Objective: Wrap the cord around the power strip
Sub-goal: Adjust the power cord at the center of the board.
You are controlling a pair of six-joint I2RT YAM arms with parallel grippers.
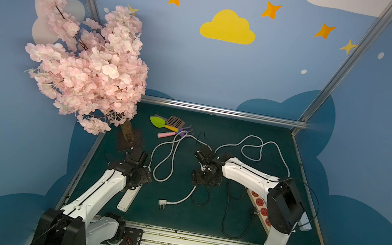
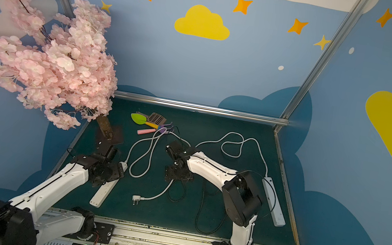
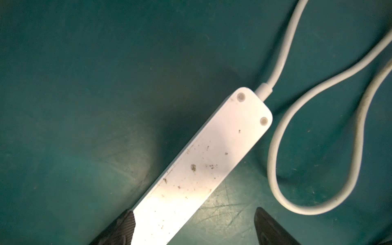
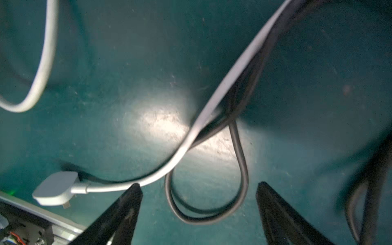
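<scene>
White cord (image 3: 271,157) lies in loose loops on the counter (image 3: 84,84), none wrapped; left fingers (image 3: 121,229) spread astride the strip (image 3: 201,165); right fingers (image 4: 123,212) spread, empty.

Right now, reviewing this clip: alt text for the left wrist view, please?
A white power strip lies diagonally on the green mat, plain side up, between two spread black fingers. Its white cord leaves one end and loops alongside.

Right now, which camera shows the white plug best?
The right wrist view: the white plug fills the frame's corner, close and sharp enough to see its shape. In both top views the plug is small and distant. The left wrist view misses it.
</scene>
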